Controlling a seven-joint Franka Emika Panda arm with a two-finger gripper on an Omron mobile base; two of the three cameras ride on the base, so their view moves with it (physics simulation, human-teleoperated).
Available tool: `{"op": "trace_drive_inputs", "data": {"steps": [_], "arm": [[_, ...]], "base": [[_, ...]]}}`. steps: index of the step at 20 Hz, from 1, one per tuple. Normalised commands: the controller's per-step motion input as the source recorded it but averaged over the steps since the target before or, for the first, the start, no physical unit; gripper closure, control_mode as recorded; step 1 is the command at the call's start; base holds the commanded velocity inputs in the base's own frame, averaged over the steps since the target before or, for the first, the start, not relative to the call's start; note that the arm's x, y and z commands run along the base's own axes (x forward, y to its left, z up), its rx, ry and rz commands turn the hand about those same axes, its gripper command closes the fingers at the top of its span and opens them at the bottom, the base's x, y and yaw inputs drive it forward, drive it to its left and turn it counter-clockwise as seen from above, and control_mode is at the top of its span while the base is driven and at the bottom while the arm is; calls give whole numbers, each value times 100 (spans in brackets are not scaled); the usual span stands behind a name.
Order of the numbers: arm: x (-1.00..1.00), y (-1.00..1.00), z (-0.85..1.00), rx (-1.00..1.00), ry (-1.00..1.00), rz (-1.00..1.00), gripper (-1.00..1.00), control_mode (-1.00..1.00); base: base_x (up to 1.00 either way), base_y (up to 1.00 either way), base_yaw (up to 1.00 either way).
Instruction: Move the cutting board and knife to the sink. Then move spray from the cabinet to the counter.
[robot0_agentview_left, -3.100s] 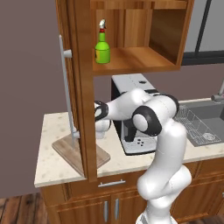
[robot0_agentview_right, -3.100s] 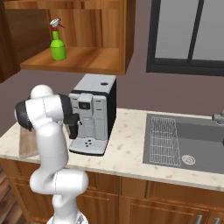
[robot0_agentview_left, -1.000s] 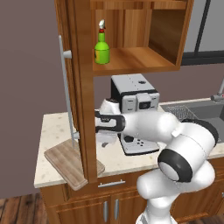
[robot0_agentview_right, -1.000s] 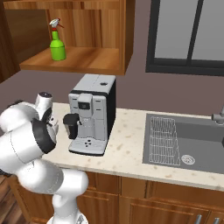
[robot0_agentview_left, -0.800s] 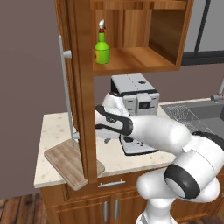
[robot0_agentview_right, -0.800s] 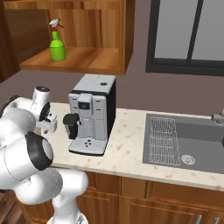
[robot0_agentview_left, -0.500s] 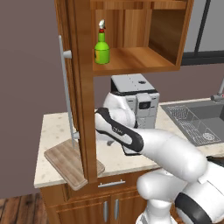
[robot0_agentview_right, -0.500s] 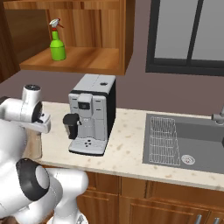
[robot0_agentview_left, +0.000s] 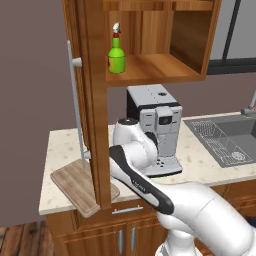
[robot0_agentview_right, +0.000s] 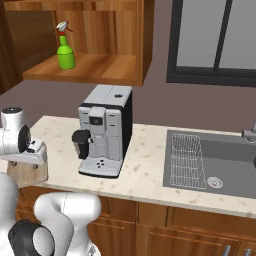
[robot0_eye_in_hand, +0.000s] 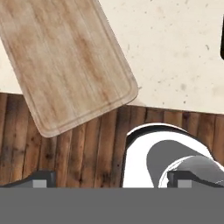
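Just below open claw (robot0_eye_in_hand: 109, 180): cutting board (robot0_eye_in_hand: 70, 61).

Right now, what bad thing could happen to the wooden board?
The cutting board juts over the edge of the counter, above the wooden floor, so a clumsy nudge might tip it off. The open cabinet door stands right over the board, so the arm might bump it while reaching in.

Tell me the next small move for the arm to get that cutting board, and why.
Probably bring the open gripper over the cutting board and lower toward its overhanging end. In the hand view the fingers sit past the counter edge, off the board.
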Motion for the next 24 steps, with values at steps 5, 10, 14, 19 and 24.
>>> {"op": "trace_drive_inputs", "data": {"steps": [5, 10, 14, 19, 24], "arm": [[-79, 17, -24, -20, -7, 7, -100, -100], [-69, 32, -51, -24, -10, 8, -100, -100], [-23, 16, -60, -22, -3, 2, -100, -100], [-22, 30, -45, -15, -13, 0, -100, -100], [-16, 27, -3, -12, -17, 0, -100, -100]], "base": [[0, 0, 0], [0, 0, 0], [0, 0, 0], [0, 0, 0], [0, 0, 0]]}}
